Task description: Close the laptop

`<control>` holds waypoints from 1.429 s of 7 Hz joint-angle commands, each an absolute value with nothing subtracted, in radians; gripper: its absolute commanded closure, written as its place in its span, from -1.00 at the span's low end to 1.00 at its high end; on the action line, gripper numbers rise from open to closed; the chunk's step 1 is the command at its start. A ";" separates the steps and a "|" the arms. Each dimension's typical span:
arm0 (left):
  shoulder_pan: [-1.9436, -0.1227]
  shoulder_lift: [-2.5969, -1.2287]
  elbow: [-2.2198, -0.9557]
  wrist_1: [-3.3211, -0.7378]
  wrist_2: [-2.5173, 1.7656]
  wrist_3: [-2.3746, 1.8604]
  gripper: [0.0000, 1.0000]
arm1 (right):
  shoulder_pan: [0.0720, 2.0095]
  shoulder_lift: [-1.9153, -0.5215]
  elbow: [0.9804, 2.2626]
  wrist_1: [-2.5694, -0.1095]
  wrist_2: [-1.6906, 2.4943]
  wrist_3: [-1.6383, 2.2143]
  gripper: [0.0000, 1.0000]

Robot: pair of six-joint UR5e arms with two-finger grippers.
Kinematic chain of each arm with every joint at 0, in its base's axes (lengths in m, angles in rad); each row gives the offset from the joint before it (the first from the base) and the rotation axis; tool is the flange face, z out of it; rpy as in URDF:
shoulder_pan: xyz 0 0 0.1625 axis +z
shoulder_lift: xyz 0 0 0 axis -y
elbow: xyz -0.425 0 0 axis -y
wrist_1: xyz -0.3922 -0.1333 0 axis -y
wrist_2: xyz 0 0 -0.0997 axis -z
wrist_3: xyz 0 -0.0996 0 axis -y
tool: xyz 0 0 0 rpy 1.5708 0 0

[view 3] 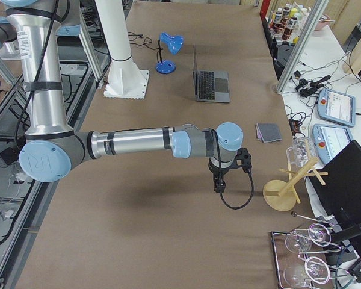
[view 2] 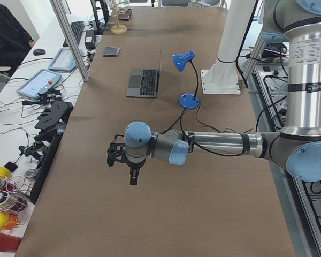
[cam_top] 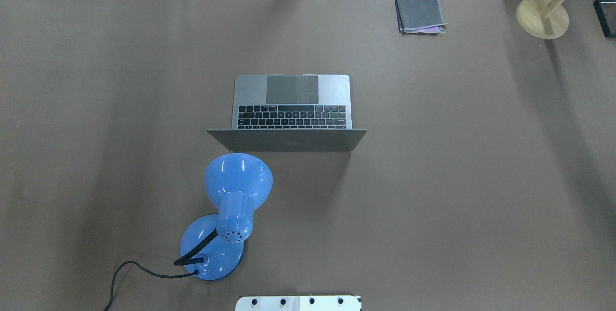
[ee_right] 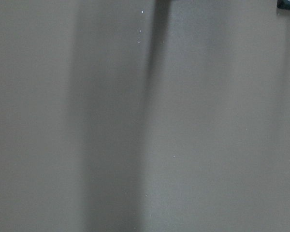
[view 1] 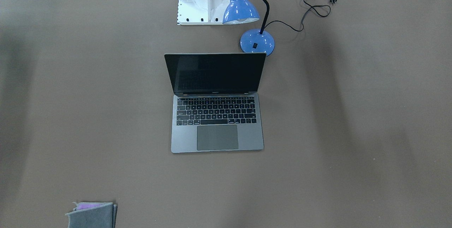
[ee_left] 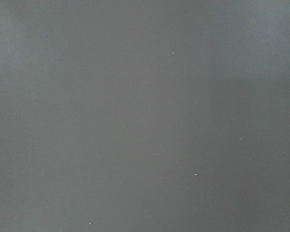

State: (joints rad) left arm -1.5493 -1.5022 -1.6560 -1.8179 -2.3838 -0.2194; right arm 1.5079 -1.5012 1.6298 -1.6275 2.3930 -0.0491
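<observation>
Brown paper covers the table (cam_top: 481, 181), and at its centre I see 1 laptop (cam_top: 292, 104): slim space-grey, black keys, large trackpad, dark screen standing open. Overhead, 1 blue desk lamp (cam_top: 231, 205) sits at its 7 o'clock and 1 folded grey cloth (cam_top: 419, 14) at 2 o'clock. With only side views of the 2, I cannot tell how far the left gripper (view 2: 132, 176) or right gripper (view 3: 218, 185) is open.
</observation>
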 commanded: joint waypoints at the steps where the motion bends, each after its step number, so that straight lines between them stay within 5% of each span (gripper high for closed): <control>1: -1.549 -1.503 -1.657 -1.816 -2.384 -0.221 -0.97 | 1.508 -1.500 1.629 -1.628 2.391 -0.049 -1.00; 10: -1.548 -1.519 -1.657 -1.816 -2.384 -0.224 -0.97 | 1.505 -1.493 1.640 -1.621 2.393 -0.048 -1.00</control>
State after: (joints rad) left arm -1.5487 -1.5142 -1.6562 -1.8147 -2.3838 -0.2215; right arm 1.5049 -1.4946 1.6360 -1.6223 2.3859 -0.0479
